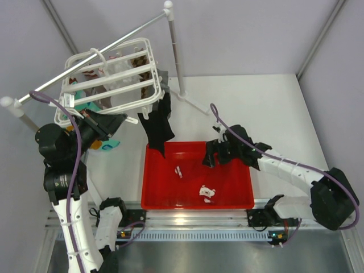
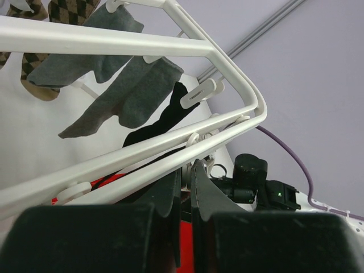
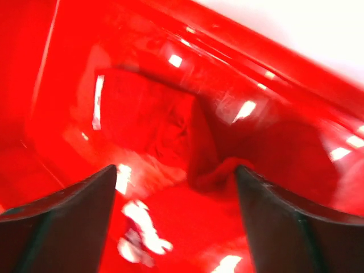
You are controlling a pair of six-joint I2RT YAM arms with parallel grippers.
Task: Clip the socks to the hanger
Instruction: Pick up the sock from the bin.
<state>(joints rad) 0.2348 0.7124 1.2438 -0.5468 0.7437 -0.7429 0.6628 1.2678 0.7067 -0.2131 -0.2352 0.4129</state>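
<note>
1. In the red tub [image 1: 239,196], which sits at the near edge of the desk, lies the dark red sock [image 3: 170,128]. It is a bunched heap against the tub's wall, and its colour is so close to the plastic that its outline is hard to trace.
2. The right pincer [image 3: 176,219] hangs over the tub's far edge, toward the far right corner. It is released, with its fingers [image 3: 74,219] spread wide and nothing between them.
3. The relation that matters: in the right wrist view the heap lies straight ahead of the pincer, between the two fingers, so the approach is already lined up.
4. The sock's long axis cannot be made out (the fabric is crumpled and the picture is blurred). My judgement is that a pinch on the raised fold is the likelier pick.
5. The right arm is plainly the nearer one. The left pincer [image 2: 186,170] is up under the near rail of the hanger [image 2: 114,42], well apart from the tub. It is clenched, and I see a white clip of the hanger between its fingers.
6. The black sock [image 1: 158,125] hangs from the hanger corner nearest the tub, its toe drooping over the tub's far left corner. It looks already clipped, so the red ones remain.
</note>
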